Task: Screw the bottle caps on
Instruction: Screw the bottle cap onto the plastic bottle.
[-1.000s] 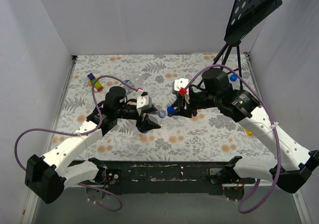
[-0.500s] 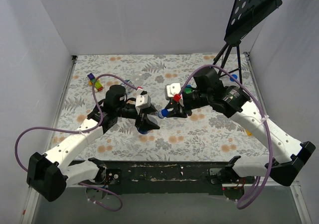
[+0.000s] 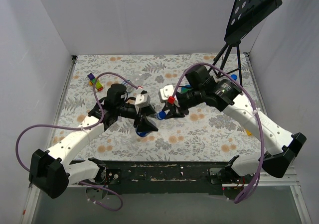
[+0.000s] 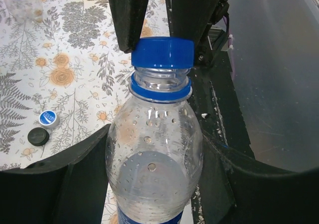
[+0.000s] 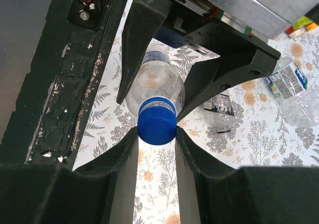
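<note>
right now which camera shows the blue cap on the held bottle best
Left wrist: the blue cap is side-on, large, sitting on the bottle neck with threads showing. Right wrist shows it end-on between the right fingers. Top external shows it only as a speck.

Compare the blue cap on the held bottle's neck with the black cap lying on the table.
Colour: the blue cap is bright blue, the black cap black. Place: the blue cap sits on the neck of the bottle, while the black cap lies on the table beside a pale cap. State: the blue cap is pinched by the right gripper; the black cap lies loose, touched by nothing. Both are small round screw caps.
</note>
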You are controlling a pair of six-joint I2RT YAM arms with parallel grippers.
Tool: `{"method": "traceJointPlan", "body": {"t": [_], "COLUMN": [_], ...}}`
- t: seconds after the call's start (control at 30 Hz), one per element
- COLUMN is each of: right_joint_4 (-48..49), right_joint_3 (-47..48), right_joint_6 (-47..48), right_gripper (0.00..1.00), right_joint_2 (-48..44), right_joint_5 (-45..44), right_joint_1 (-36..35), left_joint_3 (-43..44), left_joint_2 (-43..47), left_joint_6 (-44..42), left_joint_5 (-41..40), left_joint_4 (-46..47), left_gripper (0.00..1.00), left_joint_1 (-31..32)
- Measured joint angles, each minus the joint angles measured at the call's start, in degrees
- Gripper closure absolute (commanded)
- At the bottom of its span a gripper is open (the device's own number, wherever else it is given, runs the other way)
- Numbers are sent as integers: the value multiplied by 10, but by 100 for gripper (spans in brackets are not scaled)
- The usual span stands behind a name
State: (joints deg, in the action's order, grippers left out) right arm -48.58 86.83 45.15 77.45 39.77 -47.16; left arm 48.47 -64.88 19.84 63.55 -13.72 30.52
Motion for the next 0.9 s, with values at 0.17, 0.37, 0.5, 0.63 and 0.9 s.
{"method": "traceJointPlan", "body": {"t": [0.17, 0.37, 0.5, 0.63, 0.9], "right_joint_4": [-38, -97, -120, -131, -138], "right_joint_3": [35, 92, 111, 113, 113], "right_joint_6": [24, 59, 79, 101, 122], "right_gripper": [80, 82, 83, 84, 90], "right_joint_2": [20, 57, 72, 75, 76], "right_joint_5": [1, -4, -6, -6, -7], "right_joint_1": [-4, -4, -5, -5, -5], "left_joint_3": [22, 63, 82, 91, 106], "left_joint_2": [-16, -49, -60, -69, -88], "left_joint_6": [-12, -42, -60, -70, -79], "left_joint_5": [22, 35, 33, 36, 50], "left_joint_4": [-35, -94, -136, -158, -186], "left_gripper": [83, 84, 84, 85, 85], "left_joint_1": [-3, -7, -8, -7, -7]}}
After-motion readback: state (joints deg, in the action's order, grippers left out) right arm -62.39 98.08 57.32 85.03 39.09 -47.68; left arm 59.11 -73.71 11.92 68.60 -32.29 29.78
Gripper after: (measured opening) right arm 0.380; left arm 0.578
